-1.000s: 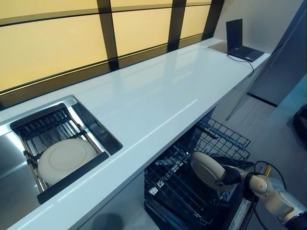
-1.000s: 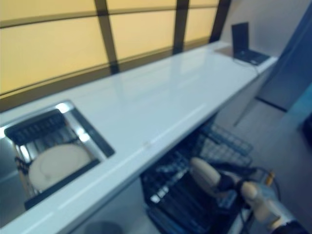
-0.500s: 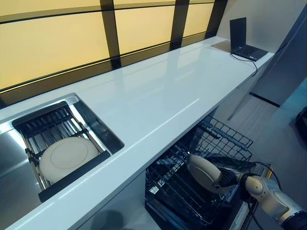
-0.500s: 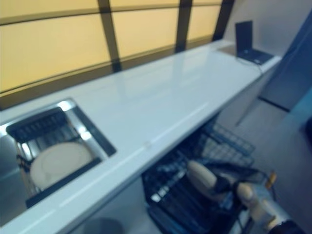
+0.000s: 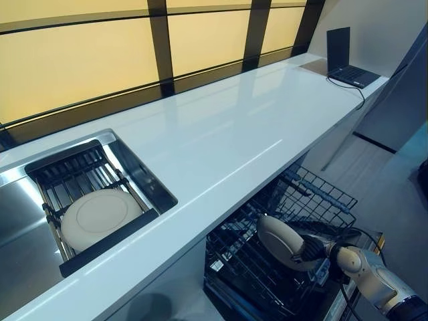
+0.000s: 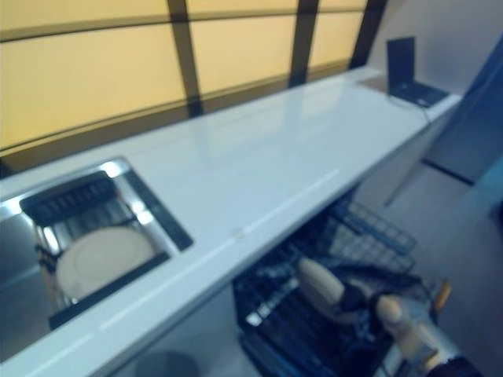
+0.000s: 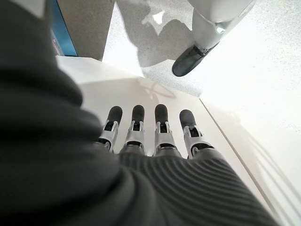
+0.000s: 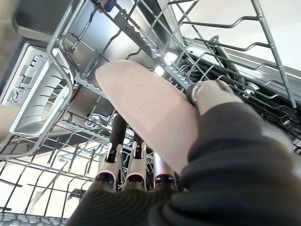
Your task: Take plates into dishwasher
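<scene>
Right hand (image 8: pixel 141 183): low over the pulled-out dishwasher rack (image 5: pixel 314 194), fingers behind and thumb in front, pinching a cream plate (image 5: pixel 281 242). The plate stands on edge, tilted, its lower rim down among the rack wires; whether it rests on them cannot be told.

Cream plate in the right wrist view (image 8: pixel 150 117): it lies across the hand, between fingers (image 8: pixel 115 146) and thumb, with grey rack tines just beyond its far rim and a pale plastic holder (image 8: pixel 33 89) off to the side.

Second plate (image 5: pixel 99 217): same cream colour, lying flat on the dark drying rack (image 5: pixel 73 174) set in the steel sink (image 5: pixel 20 234), well apart from the right hand, on the far side of the counter edge.

White counter (image 5: pixel 234 127): runs above and beyond the right hand; a dark laptop (image 5: pixel 348 60) sits open at its distant end, far from the hand.

Left hand (image 7: pixel 155 136): seen only in its own wrist view, fingers straight and relaxed, holding nothing, pale floor (image 7: pixel 254 70) past its fingertips.
</scene>
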You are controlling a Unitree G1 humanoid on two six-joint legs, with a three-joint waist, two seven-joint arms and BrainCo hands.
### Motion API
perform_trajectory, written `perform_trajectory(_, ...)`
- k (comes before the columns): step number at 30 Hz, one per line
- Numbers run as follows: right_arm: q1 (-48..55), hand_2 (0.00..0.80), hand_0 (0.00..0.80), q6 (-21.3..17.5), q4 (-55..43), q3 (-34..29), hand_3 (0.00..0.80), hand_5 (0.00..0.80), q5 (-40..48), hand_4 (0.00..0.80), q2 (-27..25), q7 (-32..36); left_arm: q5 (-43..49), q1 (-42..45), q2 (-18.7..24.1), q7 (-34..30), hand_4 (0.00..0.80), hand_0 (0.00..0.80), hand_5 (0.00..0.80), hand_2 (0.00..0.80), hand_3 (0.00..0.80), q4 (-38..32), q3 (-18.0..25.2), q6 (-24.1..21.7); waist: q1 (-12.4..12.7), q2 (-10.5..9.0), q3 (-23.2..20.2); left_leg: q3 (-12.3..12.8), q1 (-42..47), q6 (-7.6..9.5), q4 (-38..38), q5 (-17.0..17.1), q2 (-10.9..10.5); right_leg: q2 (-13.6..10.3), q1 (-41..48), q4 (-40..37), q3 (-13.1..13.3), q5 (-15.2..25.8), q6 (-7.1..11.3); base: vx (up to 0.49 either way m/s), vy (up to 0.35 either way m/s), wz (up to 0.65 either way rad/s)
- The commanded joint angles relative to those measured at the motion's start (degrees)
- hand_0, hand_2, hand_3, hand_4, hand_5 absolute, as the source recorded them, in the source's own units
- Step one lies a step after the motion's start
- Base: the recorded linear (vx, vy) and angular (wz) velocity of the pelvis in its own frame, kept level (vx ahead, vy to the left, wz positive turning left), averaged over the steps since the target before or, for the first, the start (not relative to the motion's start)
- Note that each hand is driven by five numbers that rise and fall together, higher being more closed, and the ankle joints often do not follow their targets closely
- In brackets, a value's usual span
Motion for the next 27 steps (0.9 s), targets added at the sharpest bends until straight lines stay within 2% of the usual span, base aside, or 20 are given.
perform_trajectory(1,-3.97,0.800,0.800,-0.23,0.10,1.81,0.800,0.800,-0.79,0.800,1.25,-1.19,2.20,-2.50,1.12,-0.34,0.000,0.000,0.000,0.000,0.000,1.02,-2.01,-0.12,0.89,-2.50,-1.52,-2.73,-4.41,2.55,0.23,0.65,-2.69,2.07,-0.79,3.74,-2.57,-3.95,-1.08,0.010,0.003,0.03)
perform_trajectory(27,-6.54,0.800,0.800,0.58,14.83,5.43,0.800,0.800,-1.71,0.800,7.02,-7.64,2.25,-3.67,1.29,-0.64,0.000,0.000,0.000,0.000,0.000,-0.74,-3.46,-0.38,2.45,-1.52,0.06,-4.66,-5.20,3.05,-0.19,0.41,-3.85,1.55,-2.44,4.58,-3.91,-3.94,-1.11,-0.001,-0.002,0.03)
